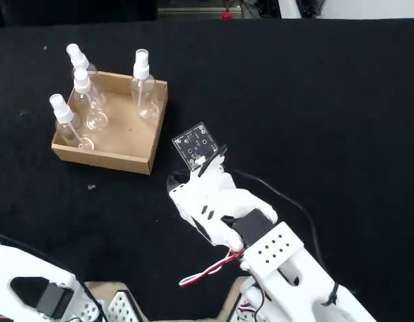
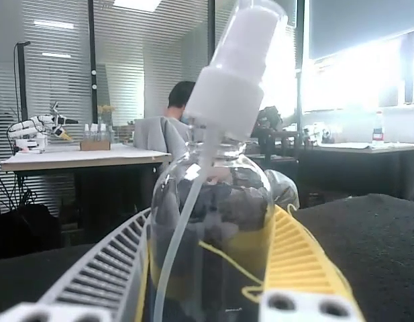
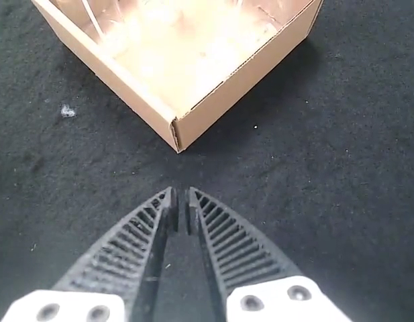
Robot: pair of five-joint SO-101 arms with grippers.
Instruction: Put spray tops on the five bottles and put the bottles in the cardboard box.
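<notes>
Fifth bottle (image 2: 220,181), spray top (image 2: 237,60) tilted and loose, is clamped in the left end effector (image 2: 215,218), not yet ready for boxing; four capped bottles (image 1: 145,87) stand in the cardboard box (image 1: 102,159) on the tabletop (image 1: 294,100). The right end effector (image 3: 180,201), closed and empty, points at a box corner. Next move: seat the spray top. No legible labels

bottles (image 1: 145,90): clear glossy plastic | box (image 1: 147,144): matt cardboard | table (image 1: 314,100): matt black cloth

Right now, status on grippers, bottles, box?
Left gripper shut on fifth spray bottle, top loose. Right gripper shut, empty, over mat by cardboard box corner. Four topped bottles in box.
</notes>
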